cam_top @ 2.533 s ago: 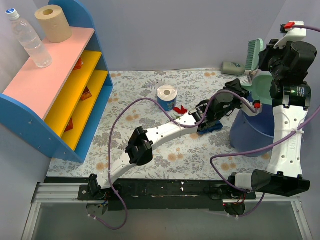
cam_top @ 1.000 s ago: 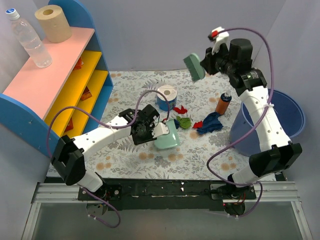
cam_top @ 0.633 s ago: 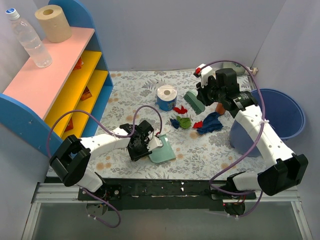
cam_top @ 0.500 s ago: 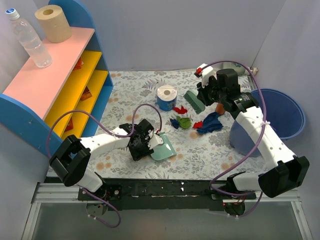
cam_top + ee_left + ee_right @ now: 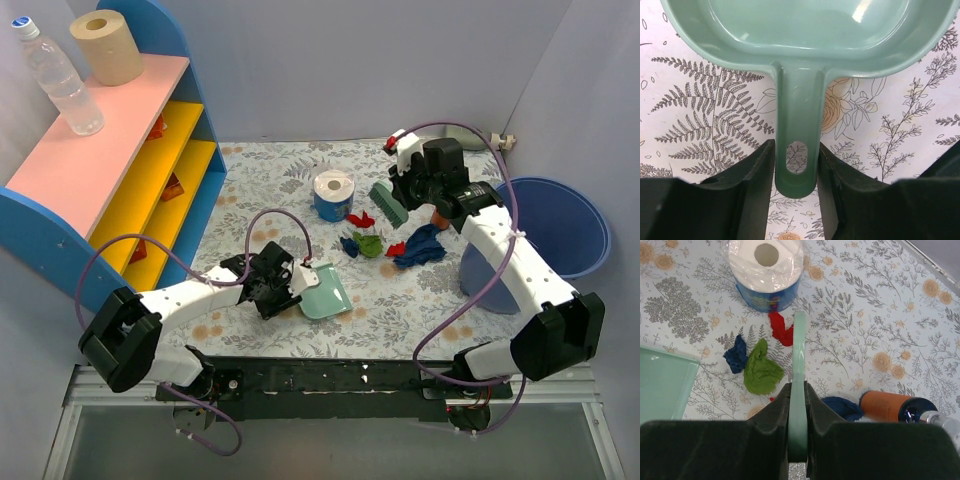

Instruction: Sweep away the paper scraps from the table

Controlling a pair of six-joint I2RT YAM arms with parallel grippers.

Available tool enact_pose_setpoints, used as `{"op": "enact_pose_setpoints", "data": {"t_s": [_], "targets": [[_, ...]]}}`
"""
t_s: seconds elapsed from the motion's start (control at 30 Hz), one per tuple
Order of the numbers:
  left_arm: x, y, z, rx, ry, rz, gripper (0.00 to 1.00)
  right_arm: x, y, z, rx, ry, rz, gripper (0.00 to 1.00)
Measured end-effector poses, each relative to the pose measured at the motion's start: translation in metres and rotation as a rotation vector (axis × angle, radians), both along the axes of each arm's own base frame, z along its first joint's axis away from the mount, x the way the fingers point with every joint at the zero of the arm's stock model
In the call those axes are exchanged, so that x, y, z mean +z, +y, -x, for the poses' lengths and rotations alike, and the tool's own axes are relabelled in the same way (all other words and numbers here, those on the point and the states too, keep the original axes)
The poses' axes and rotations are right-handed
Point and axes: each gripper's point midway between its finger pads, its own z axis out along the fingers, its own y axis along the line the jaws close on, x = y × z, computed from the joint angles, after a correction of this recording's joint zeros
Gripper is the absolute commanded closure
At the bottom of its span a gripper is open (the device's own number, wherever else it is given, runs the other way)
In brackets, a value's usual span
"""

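Note:
Several paper scraps lie mid-table: a red one [image 5: 360, 219], a green one [image 5: 370, 243], a small blue one [image 5: 348, 245], another red [image 5: 397, 249] and a larger dark blue one [image 5: 425, 245]. My right gripper [image 5: 405, 195] is shut on a green brush [image 5: 388, 203], just behind them. In the right wrist view the brush handle [image 5: 800, 355] runs between the green scrap [image 5: 760, 372] and the dark blue one [image 5: 842, 407]. My left gripper [image 5: 283, 290] is closing on the handle [image 5: 797, 125] of the mint dustpan [image 5: 322, 292], which lies flat on the table [image 5: 250, 215], left of the scraps.
A blue-wrapped tissue roll [image 5: 333, 195] stands behind the scraps. An orange bottle [image 5: 440, 215] lies next to the dark blue wad. A blue bin [image 5: 560, 235] stands at the right edge. The pink-topped shelf [image 5: 110, 170] fills the left side.
My right arm has brought the brush down from high above the table to just behind the scraps. My left arm has brought the dustpan over from the bin and flattened it on the cloth.

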Motion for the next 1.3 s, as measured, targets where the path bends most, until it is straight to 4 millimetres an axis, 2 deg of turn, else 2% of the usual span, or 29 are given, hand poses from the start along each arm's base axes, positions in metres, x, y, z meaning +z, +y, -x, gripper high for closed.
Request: {"op": "enact_pose_setpoints", "data": {"t_s": [0.1, 0.17, 0.2, 0.33, 0.67, 0.77, 0.93, 1.17, 1.3], "targets": [[0.001, 0.0, 0.001, -0.007, -0.005, 0.016, 0.71, -0.008, 0.0, -0.003, -0.004, 0.018, 0.011, 0.99], [0.002, -0.001, 0.002, -0.016, -0.006, 0.03, 0.81, -0.013, -0.001, -0.005, -0.011, 0.026, 0.02, 0.99], [0.003, -0.002, 0.002, -0.022, -0.008, 0.035, 0.9, -0.015, -0.002, -0.006, -0.016, 0.031, 0.027, 0.99], [0.003, -0.003, 0.003, -0.029, 0.003, 0.046, 1.0, -0.025, -0.005, -0.011, -0.039, 0.042, 0.051, 0.99], [0.023, -0.004, -0.004, 0.008, 0.012, 0.047, 1.0, -0.076, -0.014, -0.043, -0.135, 0.108, 0.164, 0.99], [0.026, -0.001, -0.005, 0.022, 0.011, 0.034, 1.0, -0.082, -0.01, -0.057, -0.146, 0.111, 0.175, 0.99], [0.025, 0.005, -0.007, 0.049, 0.013, 0.008, 1.0, -0.079, 0.002, -0.073, -0.15, 0.09, 0.169, 0.99], [0.02, 0.005, -0.02, 0.063, 0.001, -0.036, 1.0, -0.087, 0.022, -0.069, -0.123, 0.111, 0.156, 0.99], [0.016, -0.001, -0.028, 0.064, 0.008, -0.05, 1.0, -0.105, 0.033, -0.055, -0.101, 0.153, 0.151, 0.99]]}}
